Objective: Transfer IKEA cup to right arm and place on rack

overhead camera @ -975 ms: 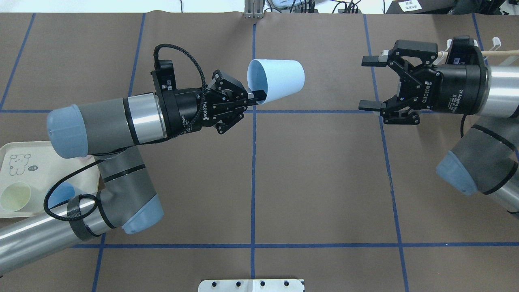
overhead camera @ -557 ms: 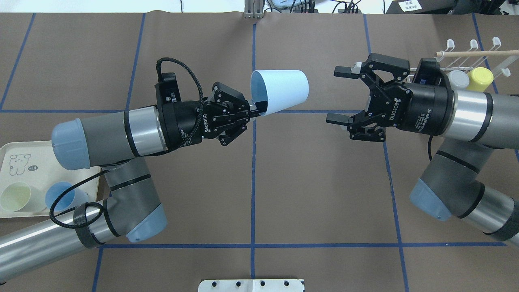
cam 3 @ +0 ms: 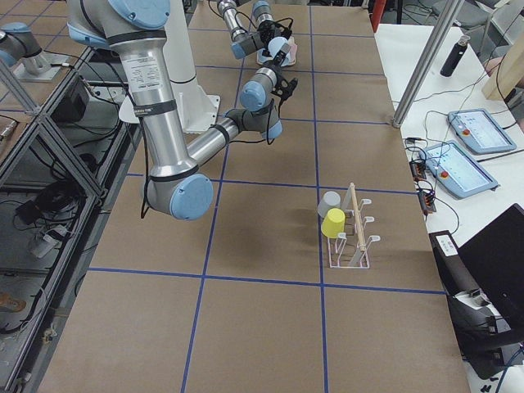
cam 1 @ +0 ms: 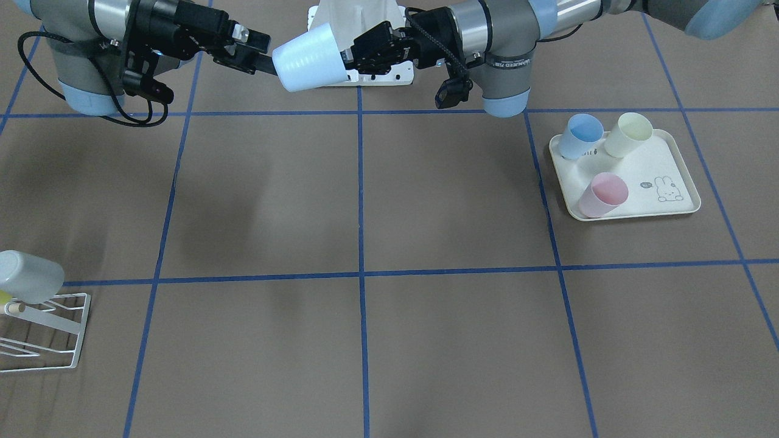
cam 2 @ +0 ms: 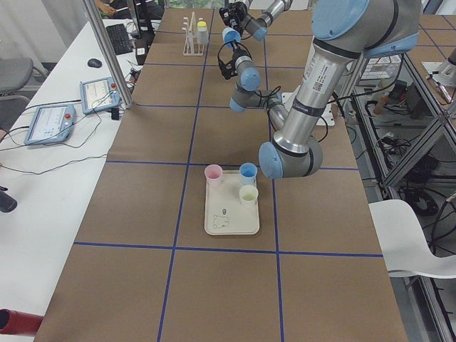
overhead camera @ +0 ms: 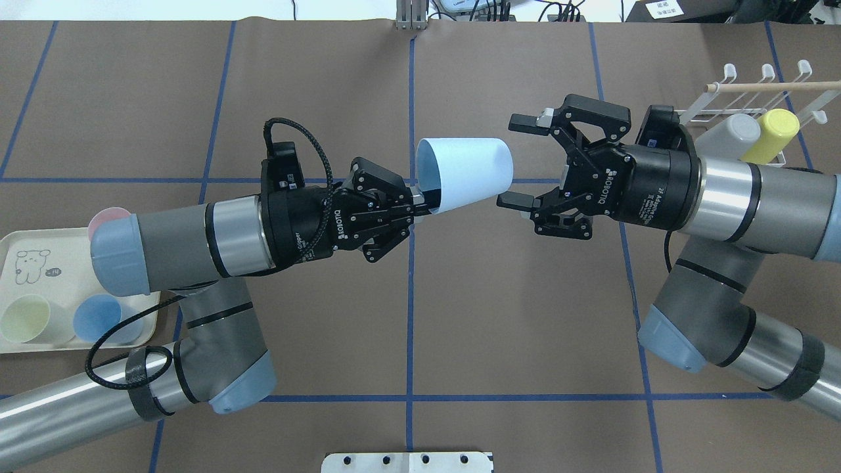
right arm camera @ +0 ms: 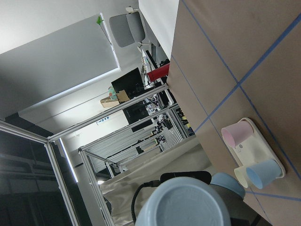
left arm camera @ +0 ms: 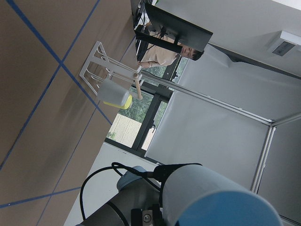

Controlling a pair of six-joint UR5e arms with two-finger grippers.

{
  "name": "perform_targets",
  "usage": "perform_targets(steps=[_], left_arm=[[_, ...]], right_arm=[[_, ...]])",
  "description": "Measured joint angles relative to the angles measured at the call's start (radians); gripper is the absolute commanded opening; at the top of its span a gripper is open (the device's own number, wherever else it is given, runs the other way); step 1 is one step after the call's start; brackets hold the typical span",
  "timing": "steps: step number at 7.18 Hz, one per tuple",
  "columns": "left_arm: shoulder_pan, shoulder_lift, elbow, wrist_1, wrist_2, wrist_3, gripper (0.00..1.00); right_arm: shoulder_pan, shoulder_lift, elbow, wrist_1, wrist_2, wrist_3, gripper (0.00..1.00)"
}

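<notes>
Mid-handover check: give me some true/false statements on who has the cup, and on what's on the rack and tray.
1. The left gripper is shut on the rim of the light blue cup. True.
2. The right gripper is shut on the cup's base. False: it is open, its jaws spread at the base.
3. The rack holds no cups. False: a grey cup and a yellow cup are on it.
4. The tray holds three cups: a pink cup, a blue cup and a pale yellow cup. True.
</notes>
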Motion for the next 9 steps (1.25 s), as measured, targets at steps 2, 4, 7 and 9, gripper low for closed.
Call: perform_targets(steps=[2, 4, 7, 9], left_arm=[[0.013, -0.003, -0.001, -0.007, 0.0, -0.001, 0.0], [0.018, -0.005, -0.002, -0.008, 0.0, -0.001, 0.13], [0.022, -0.006, -0.001, -0.008, 0.023, 0.001, 0.99], [0.019, -0.003, -0.005, -0.01, 0.043, 0.004, 0.99]], right_arm=[[-0.018, 0.005, -0.001, 0.0, -0.021, -0.001, 0.96], [-0.03, 0.005, -0.002, 0.0, -0.035, -0.002, 0.22], [-0.045, 0.006, 0.0, 0.002, -0.05, -0.001, 0.0], [-0.045, 0.004, 0.003, 0.001, -0.049, -0.008, 0.0]])
